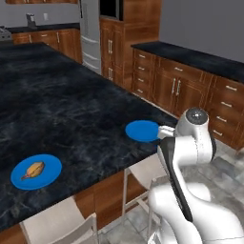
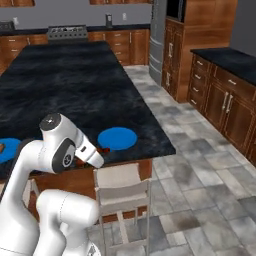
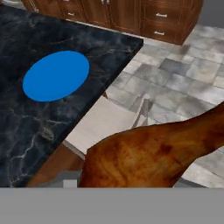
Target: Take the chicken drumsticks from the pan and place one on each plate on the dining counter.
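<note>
Claw clamped on brown drumstick (image 3: 148, 153), long axis toward right edge; empty blue plate (image 3: 56, 75) upper left on desk (image 3: 26, 131).

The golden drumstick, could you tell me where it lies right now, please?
In the left base view, the golden drumstick lies on the left plate near the dining counter's front edge, well left of the bare plate.

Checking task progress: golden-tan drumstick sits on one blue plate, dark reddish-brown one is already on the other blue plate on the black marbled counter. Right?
Not quite. The flat round blue plate nearest the arm is bare; the hand view shows the dark reddish-brown drumstick held at the gripper, off the black marbled counter's edge over a chair. The golden-tan drumstick does sit on the other blue plate.
</note>
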